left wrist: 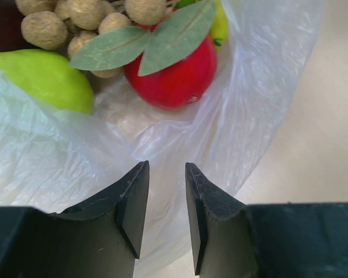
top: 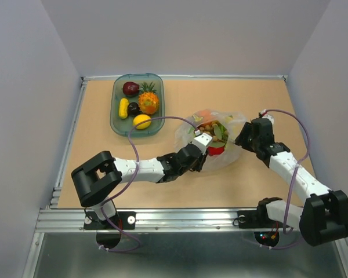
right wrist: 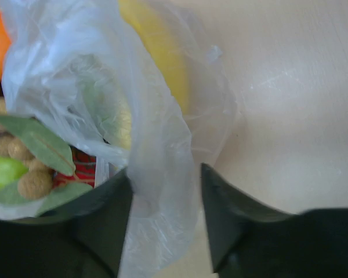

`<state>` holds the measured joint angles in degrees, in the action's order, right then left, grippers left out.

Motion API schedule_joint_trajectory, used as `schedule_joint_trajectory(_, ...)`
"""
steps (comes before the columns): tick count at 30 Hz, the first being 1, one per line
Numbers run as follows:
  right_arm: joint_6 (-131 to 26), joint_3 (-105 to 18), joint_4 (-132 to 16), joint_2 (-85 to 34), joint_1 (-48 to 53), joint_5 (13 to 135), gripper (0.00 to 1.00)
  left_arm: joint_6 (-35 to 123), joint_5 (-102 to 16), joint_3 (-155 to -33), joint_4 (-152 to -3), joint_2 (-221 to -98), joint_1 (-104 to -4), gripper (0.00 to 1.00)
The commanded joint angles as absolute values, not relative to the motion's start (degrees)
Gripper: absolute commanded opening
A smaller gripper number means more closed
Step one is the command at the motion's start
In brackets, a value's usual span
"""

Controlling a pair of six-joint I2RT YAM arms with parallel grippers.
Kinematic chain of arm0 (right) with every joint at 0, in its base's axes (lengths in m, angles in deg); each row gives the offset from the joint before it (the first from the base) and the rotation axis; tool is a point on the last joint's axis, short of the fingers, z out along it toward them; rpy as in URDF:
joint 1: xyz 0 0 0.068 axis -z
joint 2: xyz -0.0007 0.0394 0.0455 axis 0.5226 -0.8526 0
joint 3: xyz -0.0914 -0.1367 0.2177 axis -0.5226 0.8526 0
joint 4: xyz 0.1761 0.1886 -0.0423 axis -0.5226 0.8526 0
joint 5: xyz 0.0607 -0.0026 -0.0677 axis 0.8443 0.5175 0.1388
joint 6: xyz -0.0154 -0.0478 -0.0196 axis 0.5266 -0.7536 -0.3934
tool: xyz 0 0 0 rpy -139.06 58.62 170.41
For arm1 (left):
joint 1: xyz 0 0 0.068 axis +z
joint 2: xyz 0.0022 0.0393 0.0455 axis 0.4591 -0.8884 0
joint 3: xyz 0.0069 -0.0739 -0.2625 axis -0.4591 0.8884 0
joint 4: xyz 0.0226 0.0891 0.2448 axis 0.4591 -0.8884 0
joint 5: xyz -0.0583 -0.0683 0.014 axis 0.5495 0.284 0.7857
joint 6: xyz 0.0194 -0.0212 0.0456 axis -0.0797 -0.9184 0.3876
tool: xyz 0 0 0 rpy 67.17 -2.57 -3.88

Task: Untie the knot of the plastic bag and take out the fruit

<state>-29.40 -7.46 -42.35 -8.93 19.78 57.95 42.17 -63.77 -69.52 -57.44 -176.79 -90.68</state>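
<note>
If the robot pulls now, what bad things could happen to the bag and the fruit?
1. A strip of the thin plastic bag runs between the fingers of the right gripper. A hard pull might stretch or tear it, or tip the open bag so the fruit rolls out.
2. The left gripper hovers over plastic, short of the red apple. If it closes here, it would probably pinch the bag instead of a fruit.
</note>
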Motion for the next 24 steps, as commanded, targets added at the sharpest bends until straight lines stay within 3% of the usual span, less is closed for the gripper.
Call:
schedule_joint_trajectory(1, -23.0, -3.1, -43.5, -5.6, 19.5, 50.4, 0.39, 38.1, -70.3, -70.4, -55.1, -177.1, -89.6, 0.42)
schedule_joint_trajectory(3, -20.1, -0.2, -43.4, -3.4, 19.5, 44.8, 0.16, 35.7, -72.2, -70.7, -55.1, -177.5, -87.5, 0.42)
schedule_joint_trajectory(4, -19.1, 0.4, -43.5, -3.0, 19.6, 43.8, 0.1, 35.0, -72.3, -71.1, -55.1, -177.7, -86.5, 0.42)
schedule_joint_trajectory(8, -17.1, 2.3, -43.5, -4.3, 19.6, 44.7, 0.01, 32.2, -69.4, -72.9, -54.7, -179.1, -81.5, 0.42)
schedule_joint_trajectory(16, -18.3, 3.4, -44.9, -5.3, 19.6, 47.7, 0.01, 31.1, -65.7, -74.7, -54.1, -177.9, -77.5, 0.43)
schedule_joint_trajectory(20, -21.6, 1.7, -45.3, -3.3, 19.6, 49.2, 0.01, 37.5, -60.4, -74.6, -52.7, -174.6, -79.4, 0.62)
schedule_joint_trajectory(24, -22.5, 0.1, -45.3, -3.3, 19.6, 50.1, 0.0, 49.2, -63.8, -75.1, -51.9, -172.1, -86.6, 0.72)
